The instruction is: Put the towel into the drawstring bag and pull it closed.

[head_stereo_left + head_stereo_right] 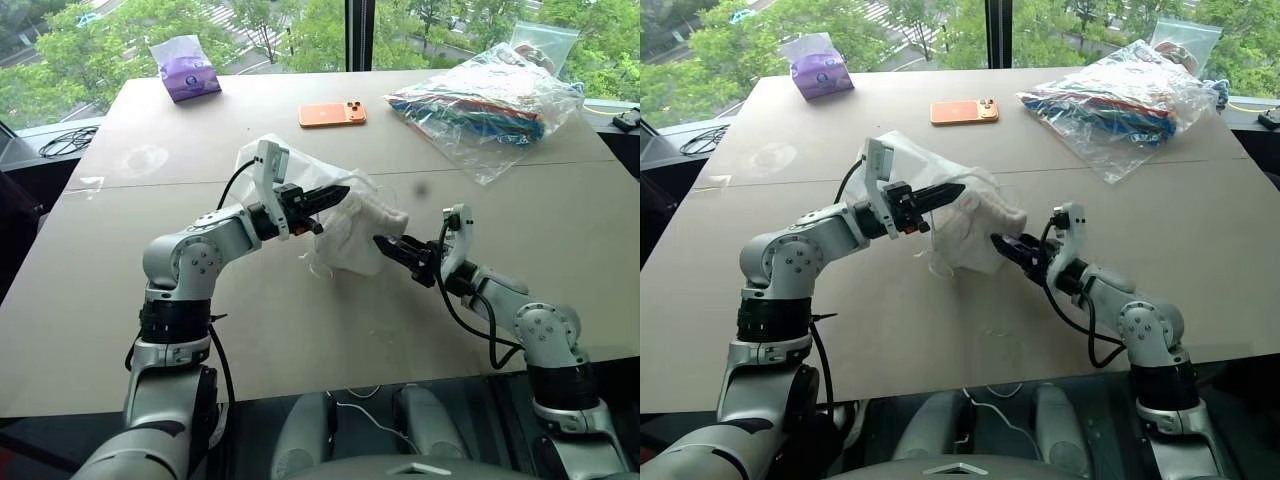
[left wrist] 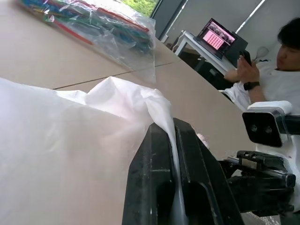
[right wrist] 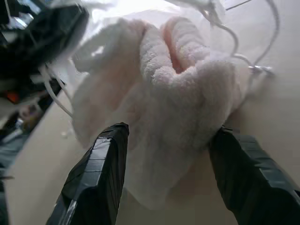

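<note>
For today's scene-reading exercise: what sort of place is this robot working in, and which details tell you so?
Probably an office or lab on an upper floor: a large window looks down on treetops, a seated person works by an open laptop, and the robot's workspace is a plain table.

Fluffy terry towel [image 3: 173, 89], thin semi-sheer fabric drawstring bag [image 2: 70, 140], matt table [image 1: 300, 330]

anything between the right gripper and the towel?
Only the thin bag fabric over the towel's lower part. The right gripper is open, its black fingers spread either side of the off-white fluffy terry towel, with no other object in the gap. The towel sits at the mouth of the thin white semi-sheer drawstring bag, whose fabric the left gripper pinches shut.
</note>
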Action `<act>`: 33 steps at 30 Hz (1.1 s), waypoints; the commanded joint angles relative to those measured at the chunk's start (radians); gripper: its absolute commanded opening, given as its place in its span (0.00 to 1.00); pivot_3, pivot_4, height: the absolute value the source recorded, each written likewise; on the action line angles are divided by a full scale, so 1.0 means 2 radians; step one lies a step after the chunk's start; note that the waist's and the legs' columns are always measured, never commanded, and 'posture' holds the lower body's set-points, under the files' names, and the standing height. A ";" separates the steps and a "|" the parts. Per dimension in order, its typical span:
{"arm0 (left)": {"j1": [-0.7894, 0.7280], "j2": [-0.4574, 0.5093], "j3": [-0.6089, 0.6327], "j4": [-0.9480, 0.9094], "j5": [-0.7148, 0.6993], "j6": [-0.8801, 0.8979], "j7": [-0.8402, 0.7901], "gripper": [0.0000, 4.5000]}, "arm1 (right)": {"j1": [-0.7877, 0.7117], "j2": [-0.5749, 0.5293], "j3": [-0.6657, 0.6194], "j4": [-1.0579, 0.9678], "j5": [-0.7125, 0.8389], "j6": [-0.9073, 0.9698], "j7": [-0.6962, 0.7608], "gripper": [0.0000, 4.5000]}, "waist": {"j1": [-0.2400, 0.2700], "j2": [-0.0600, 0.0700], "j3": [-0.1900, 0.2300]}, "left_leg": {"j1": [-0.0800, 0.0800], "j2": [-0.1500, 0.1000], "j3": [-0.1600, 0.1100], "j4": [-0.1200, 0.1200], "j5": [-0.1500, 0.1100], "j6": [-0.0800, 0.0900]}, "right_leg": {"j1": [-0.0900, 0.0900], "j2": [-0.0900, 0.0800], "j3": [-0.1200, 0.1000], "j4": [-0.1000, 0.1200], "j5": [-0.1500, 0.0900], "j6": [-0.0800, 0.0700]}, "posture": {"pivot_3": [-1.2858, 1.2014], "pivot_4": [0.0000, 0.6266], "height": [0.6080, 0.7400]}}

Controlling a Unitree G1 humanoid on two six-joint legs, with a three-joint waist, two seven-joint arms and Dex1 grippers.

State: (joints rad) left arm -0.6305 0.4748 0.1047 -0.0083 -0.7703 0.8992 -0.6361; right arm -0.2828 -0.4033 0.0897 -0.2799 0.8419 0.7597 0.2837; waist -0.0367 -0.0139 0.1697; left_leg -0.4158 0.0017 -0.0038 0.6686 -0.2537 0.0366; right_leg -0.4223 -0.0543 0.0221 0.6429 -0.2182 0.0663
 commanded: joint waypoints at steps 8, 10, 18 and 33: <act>0.005 0.041 -0.021 0.036 0.079 -0.057 -0.050 0.00 | -0.031 -0.096 0.100 -0.029 -0.307 -0.231 0.105 0.63 | 0.000 0.000 0.000 | 0.000 0.000 0.000 0.000 0.000 0.000 | 0.000 0.000 0.000 0.000 0.000 0.000 | 0.52 0.24 1.00; 0.006 0.041 -0.019 0.041 0.084 -0.060 -0.054 0.00 | -0.045 -0.094 0.104 -0.036 -0.317 -0.234 0.123 0.63 | 0.001 0.000 0.000 | 0.000 0.000 0.000 0.000 0.000 0.000 | 0.000 0.000 0.000 0.000 0.000 0.000 | 0.52 0.24 1.00; 0.001 0.025 -0.011 0.042 0.089 -0.057 -0.057 0.00 | -0.112 -0.036 0.184 0.033 -0.414 -0.251 0.155 1.00 | 0.004 -0.001 0.000 | 0.000 0.001 -0.001 0.000 0.000 0.000 | 0.000 0.000 -0.001 0.000 0.000 0.000 | 0.52 0.24 1.00; 0.014 0.025 -0.001 0.022 0.076 -0.041 -0.063 0.00 | -0.143 0.067 0.179 0.137 -0.406 0.002 0.187 1.00 | 0.010 -0.001 0.000 | 0.003 0.001 -0.002 0.001 0.000 -0.001 | 0.004 0.000 -0.001 0.001 0.000 -0.001 | 0.52 0.24 1.00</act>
State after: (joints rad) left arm -0.5982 0.5184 0.0789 0.0813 -0.5942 0.8167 -0.7489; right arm -0.6010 -0.2801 0.4265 -0.0225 -0.0033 0.6741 0.6237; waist -0.0172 -0.0162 0.1691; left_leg -0.4071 0.0029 -0.0074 0.6697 -0.2528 0.0351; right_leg -0.4131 -0.0551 0.0192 0.6452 -0.2175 0.0650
